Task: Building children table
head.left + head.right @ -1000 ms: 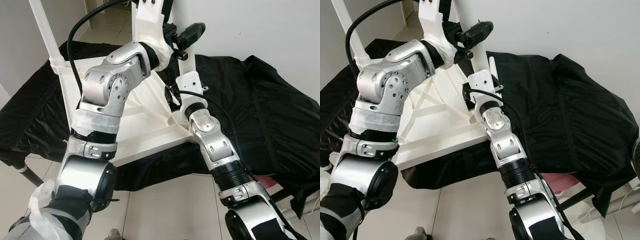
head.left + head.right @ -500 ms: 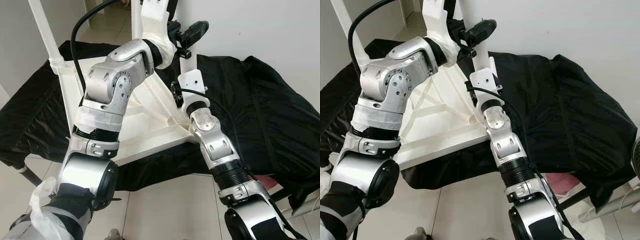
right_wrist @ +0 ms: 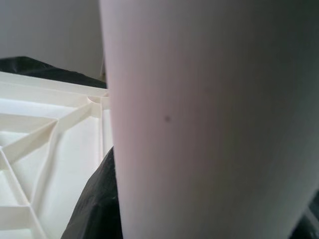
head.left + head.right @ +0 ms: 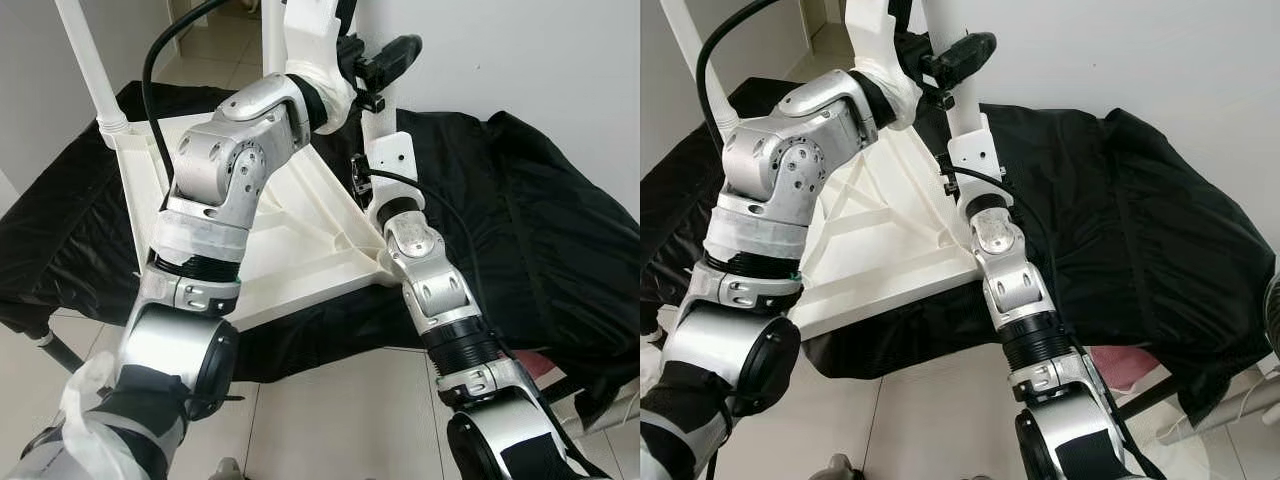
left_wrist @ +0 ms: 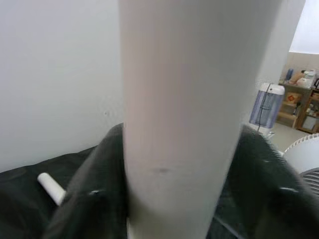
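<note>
A white children's table top (image 4: 290, 250) lies upside down on a black cloth (image 4: 520, 220). One white leg (image 4: 90, 70) stands in its far left corner. A second white leg (image 4: 958, 110) stands upright at the near right corner. My left gripper (image 4: 385, 60) reaches over the table and is shut on this leg high up; its black fingers (image 5: 94, 199) press the leg (image 5: 174, 124) from both sides. My right gripper (image 4: 362, 170) is against the same leg lower down, near the corner socket. There the leg (image 3: 209, 124) is very close to the camera, with the ribbed underside (image 3: 50, 129) behind it.
The black cloth covers a low frame with tiled floor (image 4: 330, 420) in front. A white wall (image 4: 520, 50) stands close behind. Another loose white leg (image 5: 50, 186) lies on the cloth. A fan (image 5: 304, 159) and shelves stand farther off.
Both arms have shifted a little up and to the right. The right wrist is still lower on the leg than the left gripper.
</note>
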